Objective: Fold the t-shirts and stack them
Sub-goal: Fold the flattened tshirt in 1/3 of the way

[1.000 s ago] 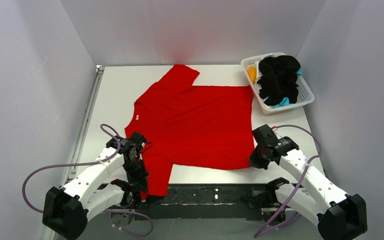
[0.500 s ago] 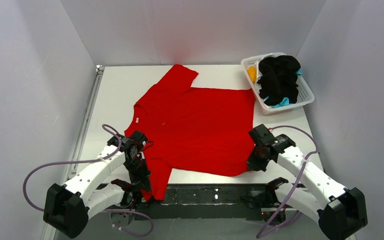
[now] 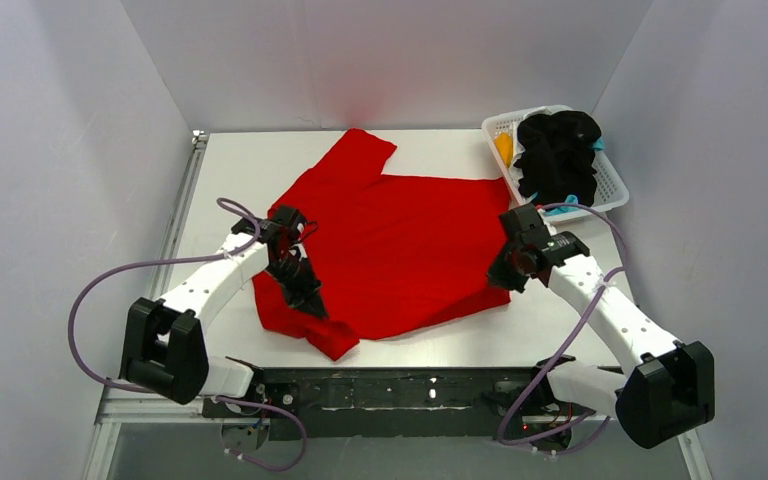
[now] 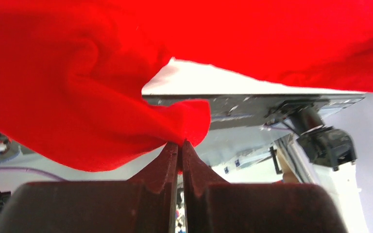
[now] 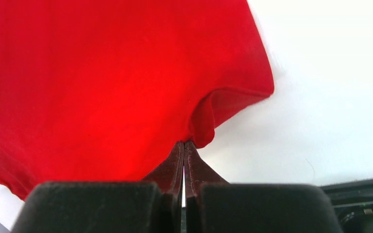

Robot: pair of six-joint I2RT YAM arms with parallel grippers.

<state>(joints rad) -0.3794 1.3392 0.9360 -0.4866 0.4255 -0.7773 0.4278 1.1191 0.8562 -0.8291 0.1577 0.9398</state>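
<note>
A bright red t-shirt [image 3: 400, 240] lies spread on the white table, its near edge lifted and folding back. My left gripper [image 3: 300, 285] is shut on the shirt's near left part; in the left wrist view the cloth [image 4: 92, 82] hangs from the closed tips [image 4: 180, 143]. My right gripper [image 3: 508, 272] is shut on the near right hem; in the right wrist view the red cloth [image 5: 111, 82] bunches at the closed tips [image 5: 184, 142]. A black shirt [image 3: 557, 157], an orange-yellow one [image 3: 504, 147] and a teal one [image 3: 563, 206] lie in the basket.
A white lattice basket [image 3: 610, 190] stands at the back right of the table [image 3: 230, 170]. Grey walls enclose the left, back and right. A metal rail [image 3: 410, 390] runs along the near edge, with purple cables beside both arms.
Both grippers have moved away from the near edge toward the back, carrying the shirt's near edge up and over. The near sleeve no longer hangs over the table's front.
</note>
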